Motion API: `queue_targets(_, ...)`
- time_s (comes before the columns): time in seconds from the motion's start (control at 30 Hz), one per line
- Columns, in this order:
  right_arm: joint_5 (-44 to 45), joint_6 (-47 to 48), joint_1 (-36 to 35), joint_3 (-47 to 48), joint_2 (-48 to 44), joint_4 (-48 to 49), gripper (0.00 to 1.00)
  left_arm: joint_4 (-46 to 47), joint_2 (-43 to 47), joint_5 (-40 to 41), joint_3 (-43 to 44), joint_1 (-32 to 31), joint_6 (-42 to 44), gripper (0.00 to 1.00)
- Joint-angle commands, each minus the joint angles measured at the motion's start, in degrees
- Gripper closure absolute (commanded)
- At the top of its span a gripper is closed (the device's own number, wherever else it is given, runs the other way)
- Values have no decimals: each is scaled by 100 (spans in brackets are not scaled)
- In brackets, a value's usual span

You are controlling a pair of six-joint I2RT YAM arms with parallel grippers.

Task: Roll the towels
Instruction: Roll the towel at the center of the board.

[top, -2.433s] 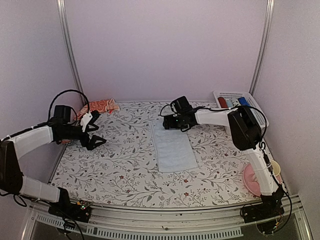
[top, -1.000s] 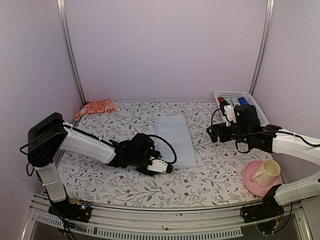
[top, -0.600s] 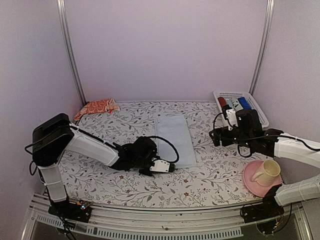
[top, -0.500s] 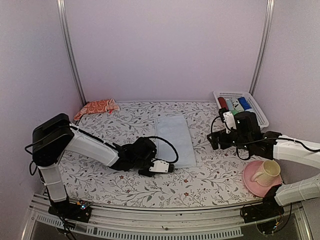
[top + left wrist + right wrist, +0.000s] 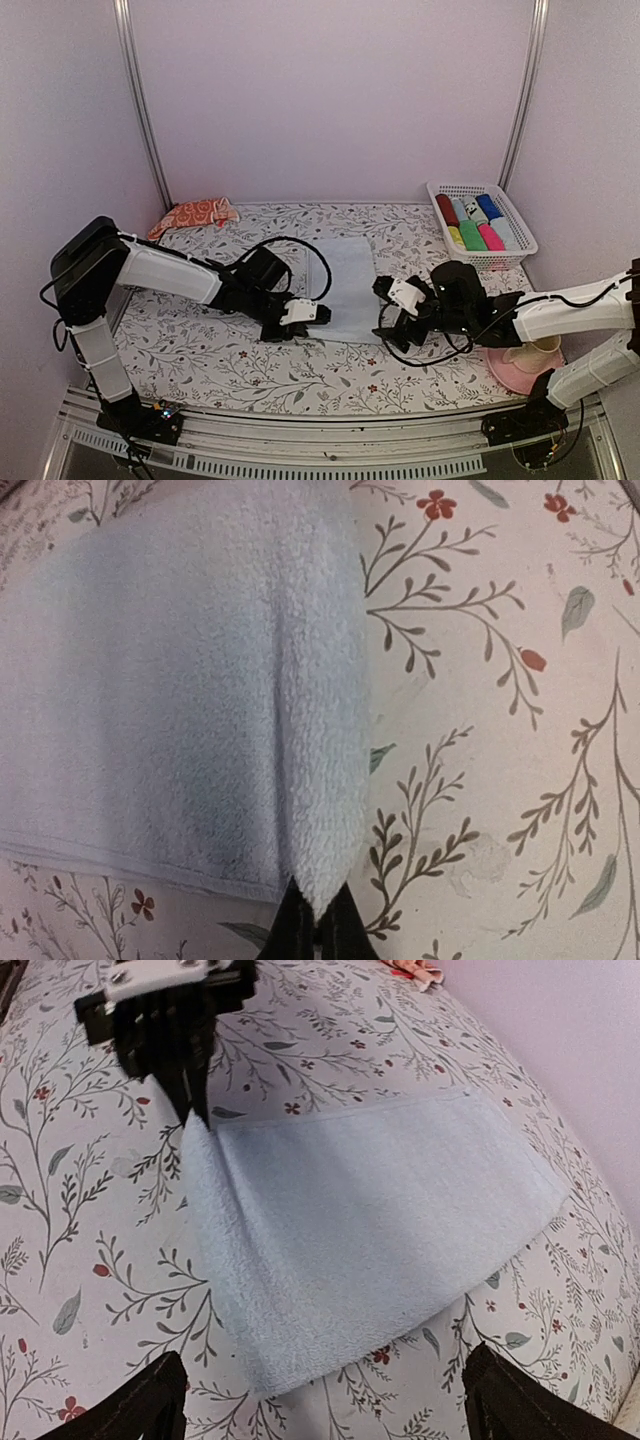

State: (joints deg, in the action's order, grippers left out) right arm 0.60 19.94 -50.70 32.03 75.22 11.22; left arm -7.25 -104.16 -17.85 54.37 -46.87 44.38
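Pinching fluffy light-blue towel (image 5: 180, 680) corner, left end effector (image 5: 318, 920).

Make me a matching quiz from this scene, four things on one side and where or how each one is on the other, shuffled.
1 blue towel
2 orange towel
3 basket
4 right gripper

A open, jaws wide
B far left corner
C far right, holding coloured rolls
D middle, corner pinched by left gripper

Pairs: 1-D, 2-B, 3-C, 4-A
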Motion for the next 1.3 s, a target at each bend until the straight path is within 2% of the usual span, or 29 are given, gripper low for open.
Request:
queue_targets(0.0,-121,965,-443,21,587,532,4,-794,21,-1309,433,361,-304,100)
queue_targets(0.2,207,1275,-880,32,1126,826,7,-1184,-203,-1734,731,510,-369,100)
queue_targets(0.57,1788,1286,-1160,595,2363,557,20,-1466,-338,-1957,923,653,-387,100)
queue_targets(0.7,2016,1249,-1188,605,2413,544,33,-1490,-359,-1998,944,666,-386,100)
queue_targets(0.8,2080,1282,-1187,607,2408,449,52,-1499,-351,-2004,944,674,-386,100)
queue_targets(0.83,2034,1277,-1188,597,2377,393,63,-1507,-351,-2003,944,672,-386,100)
queue_targets(0.97,1711,1217,-1187,595,2219,202,92,-1540,-325,-1996,936,682,-373,100)
queue_targets(1.03,1647,1184,-1188,675,2220,76,97,-1558,-295,-1933,927,688,-354,99)
queue_targets(1.1,1565,1104,-1188,792,2227,-111,97,-1605,-267,-1872,922,693,-324,90)
queue_targets(1.17,1280,1002,-1182,957,2217,-462,98,-1677,-211,-1798,882,688,-249,72)
queue_targets(1.27,934,833,-1173,1205,2163,-922,98,-1732,-39,-1642,743,711,-151,52)
